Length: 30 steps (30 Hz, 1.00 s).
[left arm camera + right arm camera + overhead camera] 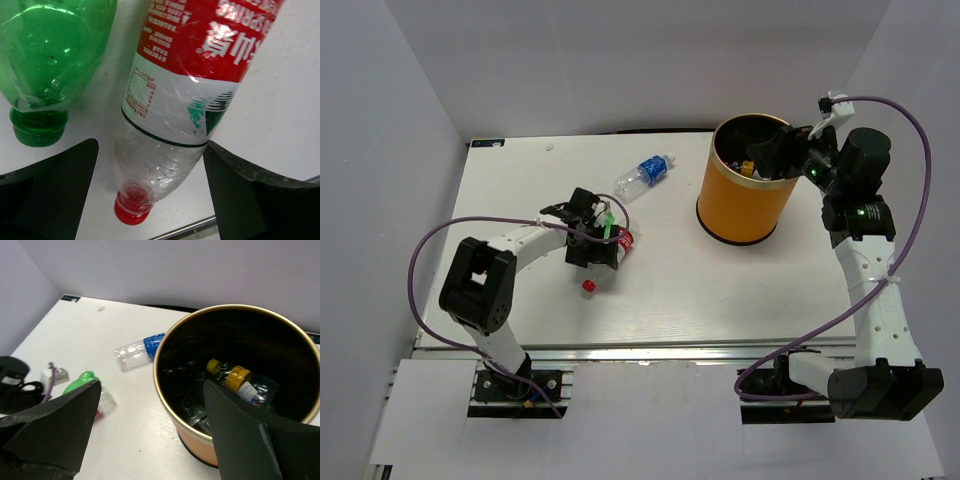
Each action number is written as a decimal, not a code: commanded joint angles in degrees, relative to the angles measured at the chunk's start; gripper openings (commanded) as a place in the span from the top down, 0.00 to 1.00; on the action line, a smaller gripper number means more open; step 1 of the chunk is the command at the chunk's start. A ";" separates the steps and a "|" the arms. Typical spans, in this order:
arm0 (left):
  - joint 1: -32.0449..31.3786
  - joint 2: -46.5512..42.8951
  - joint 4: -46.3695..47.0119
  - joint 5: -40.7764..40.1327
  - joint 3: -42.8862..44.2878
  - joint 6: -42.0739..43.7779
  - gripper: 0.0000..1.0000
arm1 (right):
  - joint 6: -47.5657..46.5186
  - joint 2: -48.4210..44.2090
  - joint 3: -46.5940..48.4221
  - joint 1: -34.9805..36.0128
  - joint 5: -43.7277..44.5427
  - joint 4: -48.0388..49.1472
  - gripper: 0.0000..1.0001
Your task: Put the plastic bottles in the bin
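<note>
A clear bottle with a red label [200, 55] and red cap [132, 210] lies on the white table, also in the top view [623, 240]. My left gripper [150, 145] is open and straddles its neck end, with the fingers [240, 190] on either side of it. A green bottle [50, 50] lies just left of it, cap toward me. A clear bottle with a blue label [647, 173] lies farther back. The orange bin [745, 200] stands at the right and holds several bottles, one with a yellow cap [236, 378]. My right gripper [775, 150] is open and empty above the bin's rim [165, 390].
White walls close in the table on the left, back and right. The table's front edge with a metal rail [650, 350] runs near the left gripper. A purple cable [425, 245] loops beside the left arm, and another one [910, 200] beside the right arm.
</note>
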 commanded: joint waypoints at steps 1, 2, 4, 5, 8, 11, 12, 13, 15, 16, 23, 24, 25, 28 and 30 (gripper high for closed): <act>0.05 -0.42 -0.26 0.06 1.33 0.10 0.08 | 1.77 -3.39 -0.92 0.13 -4.66 4.34 0.11; 0.05 -0.16 -0.17 0.58 1.24 -0.07 0.12 | 2.64 -4.27 -1.71 0.21 -5.36 4.78 0.11; 0.05 0.20 -0.26 1.11 1.16 -0.08 0.19 | 3.53 -5.15 -2.59 0.48 -5.89 5.48 0.11; 0.05 0.28 -0.43 1.63 1.16 -0.08 0.30 | 4.14 -6.11 -3.64 0.57 -6.16 5.75 0.11; -0.12 -0.50 -0.44 3.48 1.33 0.01 0.53 | 4.67 -7.96 -4.97 0.74 -5.90 5.49 0.11; -0.47 -3.13 0.00 5.41 0.89 -0.08 0.71 | 5.29 -9.89 -7.34 1.09 -8.60 3.64 0.11; -0.56 -4.88 0.18 7.16 0.72 0.01 0.74 | 5.90 -10.33 -9.43 1.88 -9.84 3.64 0.11; -0.82 -6.03 0.79 7.87 0.63 0.27 0.76 | 6.69 -10.95 -10.58 2.49 -10.89 3.73 0.11; -1.09 -9.88 1.76 10.15 -0.07 0.45 0.80 | 7.57 -12.88 -13.31 5.90 -13.80 4.69 0.11; -1.17 -11.48 3.59 12.95 -0.60 0.62 0.81 | 7.57 -13.58 -16.37 7.58 -14.24 5.83 0.11; -1.26 -25.98 16.78 28.42 -7.80 -1.92 0.81 | 10.64 -10.10 -25.01 27.60 -15.39 19.34 0.11; -1.26 -27.04 18.53 29.40 -8.85 -2.88 0.81 | 10.91 -8.94 -25.10 29.38 -14.69 20.51 0.10; -1.26 -28.79 19.16 30.81 -9.21 -3.06 0.81 | 11.17 -6.58 -24.75 31.05 -12.07 21.39 0.11; -1.26 -31.78 20.57 31.87 -10.27 -3.06 0.81 | 11.26 -1.84 -23.34 35.89 -7.14 22.97 0.11; -1.26 -32.85 21.27 32.75 -11.06 -3.06 0.81 | 12.75 0.02 -22.55 37.56 -6.07 26.83 0.11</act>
